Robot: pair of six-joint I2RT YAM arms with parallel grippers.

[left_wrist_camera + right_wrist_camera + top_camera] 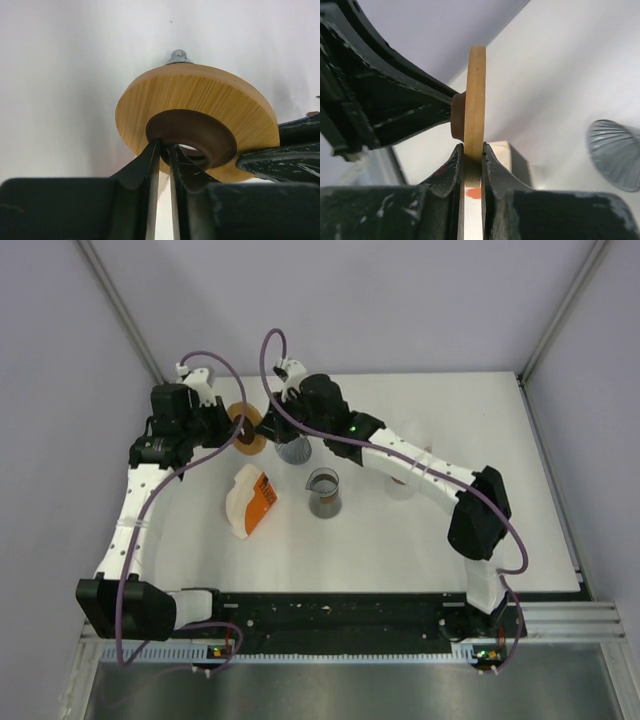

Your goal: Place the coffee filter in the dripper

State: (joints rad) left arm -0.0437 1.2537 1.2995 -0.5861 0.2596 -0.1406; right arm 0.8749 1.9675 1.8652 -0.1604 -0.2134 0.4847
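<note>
My left hand (162,146) is clamped on the brown collar (192,127) of the wooden ring (200,95) and my right hand (472,150) pinches its rim, so it stands on edge between them. The filters, I judge, are in the white-and-orange pack (252,500), flat on the desk (450,530) toward my bases, left arm slightly nearer. The grey cone (293,448) sits beside my right hand; the jug (324,492) looks empty

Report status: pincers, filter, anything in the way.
Left pincer shut on wooden ring's brown collar. Right pincer shut on its edge. White-orange filter pack untouched. Nothing in the way.
</note>
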